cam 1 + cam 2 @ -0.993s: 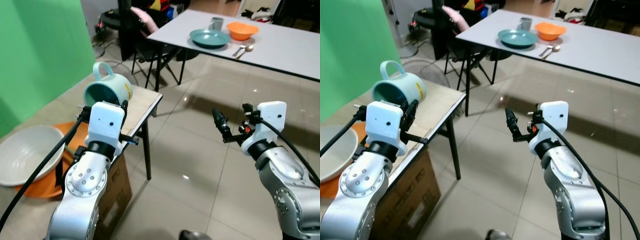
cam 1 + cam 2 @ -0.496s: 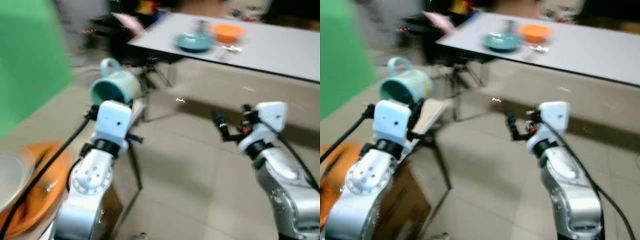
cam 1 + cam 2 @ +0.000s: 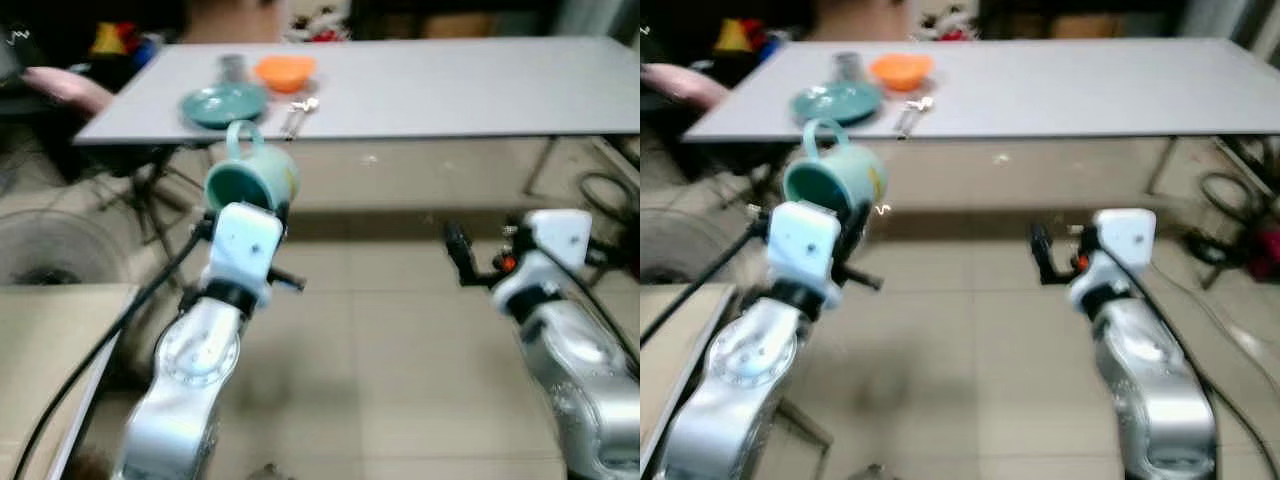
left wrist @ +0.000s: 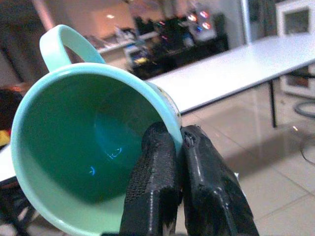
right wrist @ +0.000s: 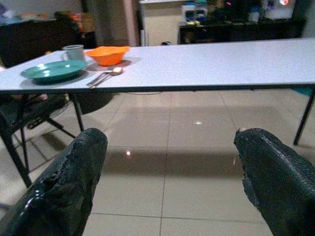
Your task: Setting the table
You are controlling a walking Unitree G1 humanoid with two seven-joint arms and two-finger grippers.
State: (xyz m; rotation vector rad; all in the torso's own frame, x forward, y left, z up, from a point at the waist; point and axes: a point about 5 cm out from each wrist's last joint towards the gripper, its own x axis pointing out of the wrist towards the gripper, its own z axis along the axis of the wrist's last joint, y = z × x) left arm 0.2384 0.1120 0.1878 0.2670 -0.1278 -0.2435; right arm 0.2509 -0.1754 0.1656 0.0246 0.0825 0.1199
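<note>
My left gripper (image 4: 178, 147) is pinching the rim of the teal mug (image 3: 250, 180), one finger inside and one outside the wall. I am carrying it in the air ahead of me, well short of the worktop (image 3: 450, 85). It lies tipped over: mouth facing back toward my camera, base toward the worktop at twelve o'clock, handle up. I judge it stiff, glazed and slippery, breakable if dropped; a rim pinch is thin, so I'd avoid jolts. My right gripper (image 5: 167, 182) is spread wide and empty at three o'clock. At eleven o'clock on the worktop sit a teal plate (image 3: 224, 103), an orange bowl (image 3: 285, 70), a grey cup (image 3: 232, 66) and cutlery (image 3: 298, 112).
</note>
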